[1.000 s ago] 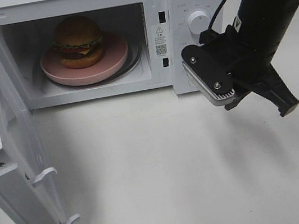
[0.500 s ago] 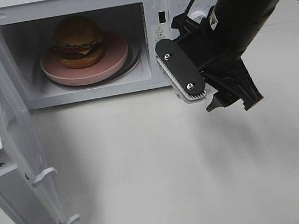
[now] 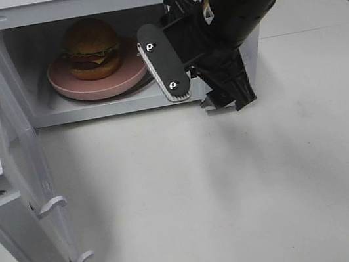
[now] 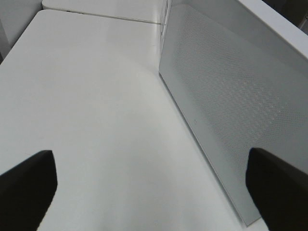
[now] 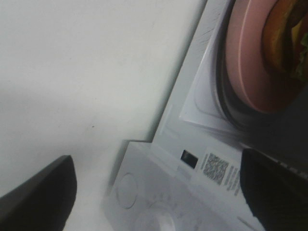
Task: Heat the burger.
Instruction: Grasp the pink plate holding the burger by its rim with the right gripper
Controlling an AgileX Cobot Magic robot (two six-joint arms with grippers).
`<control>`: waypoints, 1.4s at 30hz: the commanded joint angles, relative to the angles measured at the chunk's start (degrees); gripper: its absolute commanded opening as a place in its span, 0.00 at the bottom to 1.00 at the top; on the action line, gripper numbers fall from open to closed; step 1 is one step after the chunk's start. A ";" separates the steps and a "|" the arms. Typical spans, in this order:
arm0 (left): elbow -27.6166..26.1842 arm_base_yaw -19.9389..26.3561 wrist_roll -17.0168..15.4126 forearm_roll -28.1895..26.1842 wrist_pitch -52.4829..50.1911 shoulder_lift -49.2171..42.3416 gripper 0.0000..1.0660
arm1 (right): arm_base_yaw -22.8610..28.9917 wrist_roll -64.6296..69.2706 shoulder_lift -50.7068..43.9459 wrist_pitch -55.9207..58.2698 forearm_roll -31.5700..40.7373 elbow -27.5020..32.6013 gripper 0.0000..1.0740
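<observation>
White table [image 3: 237, 194] lay in front of the microwave [image 3: 75, 7], whose door [image 3: 13, 163] stood swung wide open at its left side. The left gripper [image 4: 153, 187] hung above the table with its two dark fingers [image 4: 26, 190] spread far apart and nothing between them; a pale dotted panel [image 4: 231, 110] stood just beside it. The right gripper [image 3: 199, 77] hung in front of the microwave's right side, covering the control panel at the edge of the opening, its jaws likewise spread wide and holding nothing. Its wrist view showed a round dial [image 5: 161, 221] and a code sticker [image 5: 215, 166] on the microwave's front. Deeper inside the microwave, a pink plate [image 3: 64, 82] lay on the floor of the cavity, and the burger [image 3: 90, 48] sat upright on that plate, well apart from both grippers.
</observation>
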 commanded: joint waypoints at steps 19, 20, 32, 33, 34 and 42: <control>0.00 0.00 0.11 -0.06 -0.46 -0.23 0.94 | 2.81 2.75 13.98 -6.93 -0.63 -13.12 0.82; 0.00 0.00 0.11 -0.06 -0.46 -0.23 0.94 | 2.81 2.75 15.58 -7.33 -0.52 -14.55 0.82; 0.00 0.00 0.11 -0.06 -0.46 -0.23 0.94 | 2.86 5.10 23.55 -6.76 -0.17 -22.52 0.81; 0.00 0.00 0.11 -0.06 -0.46 -0.23 0.94 | 2.86 5.27 24.64 -6.59 -0.17 -23.66 0.80; 0.00 0.00 0.11 -0.06 -0.46 -0.23 0.94 | 2.86 5.39 25.95 -6.42 -0.17 -24.98 0.80; 0.00 0.00 0.11 -0.06 -0.46 -0.23 0.94 | 2.69 5.96 29.45 -4.58 -0.23 -29.05 0.79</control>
